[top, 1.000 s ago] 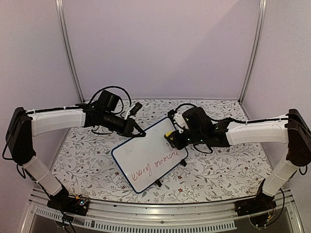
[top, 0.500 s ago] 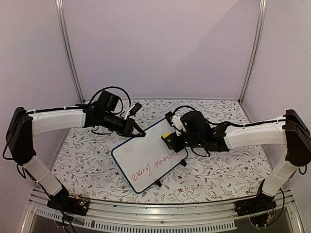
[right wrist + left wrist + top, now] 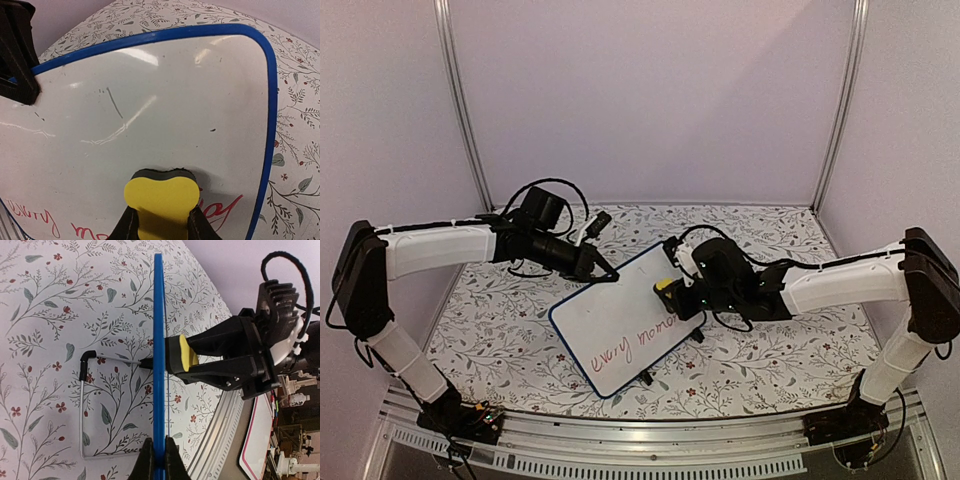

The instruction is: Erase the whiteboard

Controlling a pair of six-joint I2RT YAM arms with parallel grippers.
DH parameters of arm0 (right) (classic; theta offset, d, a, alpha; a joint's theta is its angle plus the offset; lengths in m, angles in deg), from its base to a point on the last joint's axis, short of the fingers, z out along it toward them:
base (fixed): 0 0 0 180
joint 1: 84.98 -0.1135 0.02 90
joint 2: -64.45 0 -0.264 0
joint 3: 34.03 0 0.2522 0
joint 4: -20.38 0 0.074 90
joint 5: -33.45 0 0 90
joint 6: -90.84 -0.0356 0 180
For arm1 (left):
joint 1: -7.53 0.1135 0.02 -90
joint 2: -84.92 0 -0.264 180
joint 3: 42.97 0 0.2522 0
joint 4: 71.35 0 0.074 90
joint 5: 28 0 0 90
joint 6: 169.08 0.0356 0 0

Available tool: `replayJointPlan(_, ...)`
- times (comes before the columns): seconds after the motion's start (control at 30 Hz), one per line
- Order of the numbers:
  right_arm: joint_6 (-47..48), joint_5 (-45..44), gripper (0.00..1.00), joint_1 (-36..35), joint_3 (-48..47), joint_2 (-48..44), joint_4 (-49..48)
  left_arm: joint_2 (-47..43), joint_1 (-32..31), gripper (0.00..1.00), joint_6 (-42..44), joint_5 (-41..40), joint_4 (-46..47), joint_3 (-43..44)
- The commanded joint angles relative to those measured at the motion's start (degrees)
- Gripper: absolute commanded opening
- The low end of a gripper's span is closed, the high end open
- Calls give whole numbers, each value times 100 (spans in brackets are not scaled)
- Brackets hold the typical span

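The whiteboard (image 3: 620, 325) is tilted up on the table, blue-framed, with red handwriting along its near edge. My left gripper (image 3: 603, 272) is shut on its far frame edge; in the left wrist view the blue frame (image 3: 159, 340) runs between the fingers (image 3: 146, 460). My right gripper (image 3: 672, 293) is shut on a yellow eraser (image 3: 663, 286) pressed against the board's right part. In the right wrist view the eraser (image 3: 161, 200) touches the white surface (image 3: 150, 110) just above the red writing (image 3: 220, 210).
A flower-patterned cloth (image 3: 770, 350) covers the table. The board's wire stand (image 3: 85, 405) rests on the cloth behind it. An aluminium rail (image 3: 620, 440) runs along the table's near edge. Upright posts (image 3: 460, 110) stand at the back corners.
My right gripper with the eraser has slid down the board toward the red writing. The left gripper and board have stayed put.
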Motion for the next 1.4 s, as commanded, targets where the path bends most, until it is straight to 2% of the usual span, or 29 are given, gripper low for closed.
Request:
replayJointPlan(0.0,-175,-63,18,-44,293,136,379,-55,-17,0,151,178,234,-69)
replayJointPlan(0.97,-630,-62,18,-101,1086,-217,223,-48,-24,0,158,164,261,-89)
replayJointPlan(1.37,-434,-534,18,-97,380,46,377,-25,-37,0,163,170,259,-97)
